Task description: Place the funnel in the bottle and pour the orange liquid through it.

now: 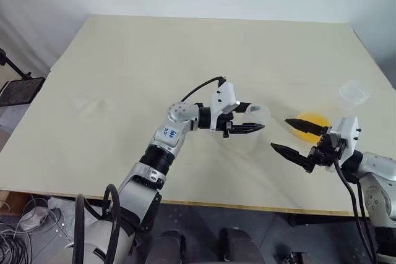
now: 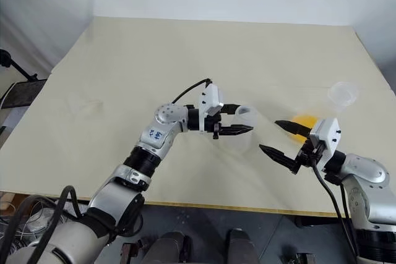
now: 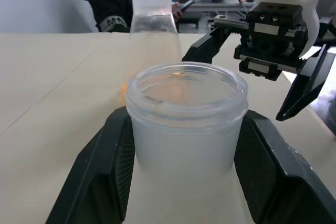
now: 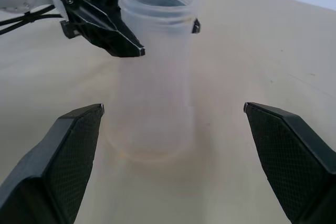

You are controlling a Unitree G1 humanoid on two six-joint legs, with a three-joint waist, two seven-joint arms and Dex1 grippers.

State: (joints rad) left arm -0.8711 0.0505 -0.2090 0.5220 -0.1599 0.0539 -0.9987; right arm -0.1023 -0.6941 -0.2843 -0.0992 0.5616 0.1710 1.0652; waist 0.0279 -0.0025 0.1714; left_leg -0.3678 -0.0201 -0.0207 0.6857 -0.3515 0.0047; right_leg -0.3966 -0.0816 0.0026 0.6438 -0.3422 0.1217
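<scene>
- The bottle is stood upright near the middle of the counter, mouth open and nothing seated in it yet, so the funnel step is judged as not done.
- The neck is flanked by the left end effector, held level from the side. In the left wrist view both fingers are just either side of the neck, and they're opening, so it's read as letting go of the bottle, probably to leave it standing by itself.
- The right end effector is kept just beside the bottle, spread wide and carrying nothing, pointed at it, presumably parked ready to fetch whatever comes next.
- The orange liquid is seen as a small bright pool right behind the right end effector; it's held in a tall clear container.
- The clear rim further back near the right edge is the open top of that container.
- The funnel can't be picked out for sure. A faint clear shape well off to the left might be it.
</scene>
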